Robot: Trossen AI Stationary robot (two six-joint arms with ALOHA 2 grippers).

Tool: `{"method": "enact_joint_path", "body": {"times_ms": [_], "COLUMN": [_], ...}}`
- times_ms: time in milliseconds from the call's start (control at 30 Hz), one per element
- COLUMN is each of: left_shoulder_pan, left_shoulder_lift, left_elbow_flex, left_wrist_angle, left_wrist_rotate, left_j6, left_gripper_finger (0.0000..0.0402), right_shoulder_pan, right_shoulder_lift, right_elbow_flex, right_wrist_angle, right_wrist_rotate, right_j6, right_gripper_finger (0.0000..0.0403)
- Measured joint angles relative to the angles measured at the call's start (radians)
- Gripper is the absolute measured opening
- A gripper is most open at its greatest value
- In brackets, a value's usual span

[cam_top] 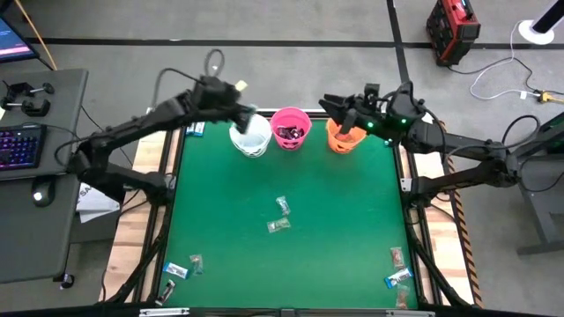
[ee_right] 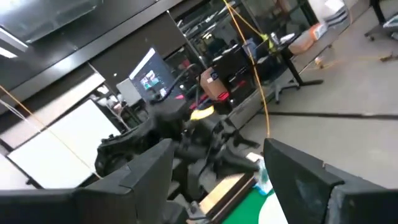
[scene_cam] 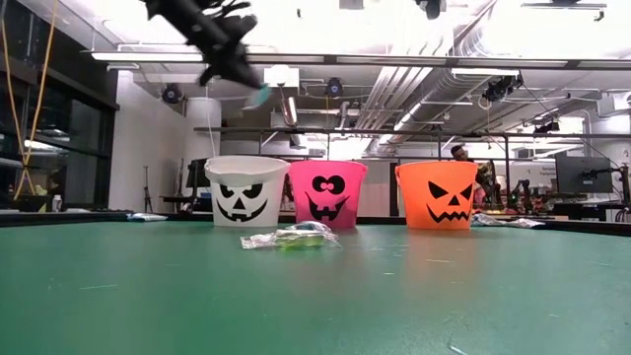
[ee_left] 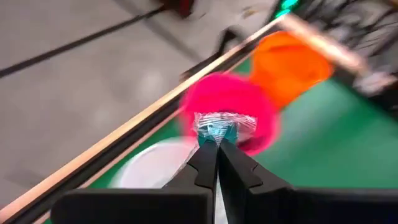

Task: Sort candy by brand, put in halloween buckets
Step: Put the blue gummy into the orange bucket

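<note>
Three halloween buckets stand in a row at the table's far edge: white (cam_top: 251,139), pink (cam_top: 291,129) and orange (cam_top: 345,138). My left gripper (cam_top: 250,120) hovers high over the white bucket, shut on a small candy (ee_left: 222,126) in a clear, teal-tinted wrapper. My right gripper (cam_top: 340,112) hangs open over the orange bucket's far rim, with nothing between its fingers (ee_right: 292,168). Two loose candies (cam_top: 280,216) lie flat mid-table, and others lie near the front corners. My left gripper pinches the candy by the near edge of its wrapper (ee_left: 217,135) between its two fingertips. The rest of the wrapper sticks out past the tips. The fingers slant downward from the table's left. The candy (scene_cam: 258,96) is lifted clear, well above the white bucket (scene_cam: 246,190).
Loose candies lie near the front left corner (cam_top: 181,269) and the front right corner (cam_top: 398,277). A blue one (cam_top: 196,129) rests on the mat at the far left. The pink bucket holds dark sweets. The green mat between the buckets and the middle candies is bare.
</note>
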Motion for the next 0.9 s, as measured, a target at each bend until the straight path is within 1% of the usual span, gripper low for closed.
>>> {"method": "enact_joint_path", "body": {"times_ms": [133, 233, 367, 567, 633, 700, 800, 900], "left_shoulder_pan": [-0.145, -0.214, -0.263, -0.284, -0.281, -0.277, -0.27, -0.267], "left_shoulder_lift": [0.107, 0.217, 0.371, 0.56, 0.613, 0.668, 0.746, 0.814], "left_elbow_flex": [0.0, 0.0, -0.001, 0.002, 0.041, 0.108, 0.221, 0.335], "left_wrist_angle": [0.222, 0.371, 0.598, 0.998, 1.041, 1.033, 0.993, 0.936], "left_wrist_rotate": [-0.044, -0.058, -0.058, -0.058, -0.057, -0.04, 0.01, 0.014], "left_j6": [-0.04, -0.061, -0.111, -0.183, -0.204, -0.216, -0.215, -0.204], "left_gripper_finger": [0.0, 0.0, 0.0, 0.0, 0.0, 0.0, 0.0, 0.0], "right_shoulder_pan": [0.0, 0.0, 0.0, 0.0, 0.0, 0.0, 0.0, -0.001], "right_shoulder_lift": [0.001, 0.004, 0.005, 0.005, 0.005, 0.005, 0.005, 0.005], "right_elbow_flex": [0.0, 0.0, 0.0, 0.0, 0.0, 0.0, 0.0, 0.0], "right_wrist_angle": [-0.001, 0.0, 0.0, 0.0, 0.0, 0.001, 0.005, 0.009], "right_wrist_rotate": [0.005, 0.004, 0.004, 0.004, 0.004, 0.004, 0.005, 0.005], "right_j6": [-0.023, -0.023, -0.023, -0.023, -0.02, -0.02, -0.019, -0.009], "right_gripper_finger": [0.0243, 0.0243, 0.0243, 0.0243, 0.0243, 0.0243, 0.0243, 0.0243]}}
